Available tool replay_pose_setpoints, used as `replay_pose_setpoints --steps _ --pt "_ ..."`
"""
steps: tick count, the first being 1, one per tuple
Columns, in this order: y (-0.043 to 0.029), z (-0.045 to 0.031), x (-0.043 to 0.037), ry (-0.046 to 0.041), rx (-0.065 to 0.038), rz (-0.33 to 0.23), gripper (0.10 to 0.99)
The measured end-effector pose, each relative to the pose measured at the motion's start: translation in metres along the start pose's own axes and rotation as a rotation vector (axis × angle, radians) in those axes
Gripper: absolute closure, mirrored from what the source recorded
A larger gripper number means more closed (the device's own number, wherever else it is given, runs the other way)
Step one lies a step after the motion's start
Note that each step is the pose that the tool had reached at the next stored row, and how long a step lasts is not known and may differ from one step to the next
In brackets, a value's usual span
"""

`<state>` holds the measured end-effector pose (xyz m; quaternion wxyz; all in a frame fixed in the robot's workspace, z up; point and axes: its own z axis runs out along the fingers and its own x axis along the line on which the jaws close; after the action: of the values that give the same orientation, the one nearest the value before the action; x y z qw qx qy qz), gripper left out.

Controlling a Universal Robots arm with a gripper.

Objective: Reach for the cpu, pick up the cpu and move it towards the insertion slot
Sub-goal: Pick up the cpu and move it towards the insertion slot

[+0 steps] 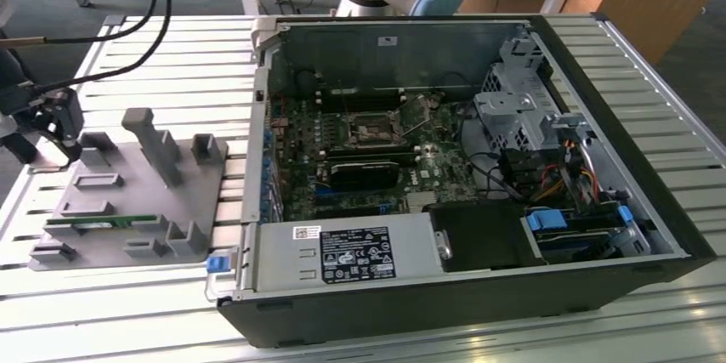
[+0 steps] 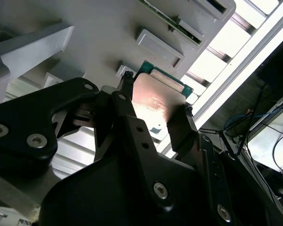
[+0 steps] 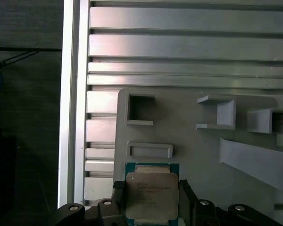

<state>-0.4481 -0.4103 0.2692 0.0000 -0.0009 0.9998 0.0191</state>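
Pick-up step. Black gripper (image 3: pixel 151 189) had its jaws closed on the flat, silver-topped square cpu (image 3: pixel 150 200) at the grey plastic fixture (image 3: pixel 198 155); lifting clear would need a level rise.

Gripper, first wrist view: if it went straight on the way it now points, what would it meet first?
The gripper is shut on the cpu. Straight on, it would probably press the chip into the grey fixture plate just behind it. The gap between cpu and plate is unclear.
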Motion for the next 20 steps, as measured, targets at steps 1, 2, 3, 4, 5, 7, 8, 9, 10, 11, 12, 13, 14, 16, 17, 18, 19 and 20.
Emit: replay_pose_setpoints --steps 1,2,3,4,5,7,8,9,10,11,12,13,14,16,17,18,19,20 --pt "0.0 -0.0017 0.0 0.0 0.0 0.0 0.545" --pt "0.0001 -0.0034 0.0 0.0 0.0 0.0 0.545" --pt "0.0002 -0.0054 0.0 0.0 0.0 0.0 0.545" --pt "0.0003 -0.0074 0.0 0.0 0.0 0.0 0.545" --pt "0.0004 -0.0095 0.0 -0.0001 0.0 0.0 0.545" --pt "0.0005 -0.0134 0.0 0.0001 0.0 0.0 0.545" --pt "0.0006 -0.0153 0.0 0.0 0.0 0.0 0.545" --pt "0.0006 -0.0173 0.0 0.0001 0.0 0.0 0.545" --pt "0.0007 -0.0192 0.0 0.0 0.0 0.0 0.545" --pt "0.0008 -0.0212 0.0 0.0 0.0 0.0 0.545" --pt "0.0009 -0.0233 0.0 -0.0001 0.0 0.0 0.545" --pt "0.001 -0.0251 0.0 -0.0001 0.0 0.0 0.545" --pt "0.001 -0.027 0.0 0.0 0.0 0.0 0.545" --pt "0.0012 -0.0308 0.0 0.0001 0.0 0.0 0.545" --pt "0.0012 -0.0328 0.0 0.0 0.0 0.0 0.545" --pt "0.0013 -0.0347 0.0 0.0 0.0 0.0 0.545" --pt "0.0014 -0.0367 0.0 0.0 0.0 0.0 0.545" --pt "0.0015 -0.0385 0.0 0.0001 0.0 0.0 0.545"
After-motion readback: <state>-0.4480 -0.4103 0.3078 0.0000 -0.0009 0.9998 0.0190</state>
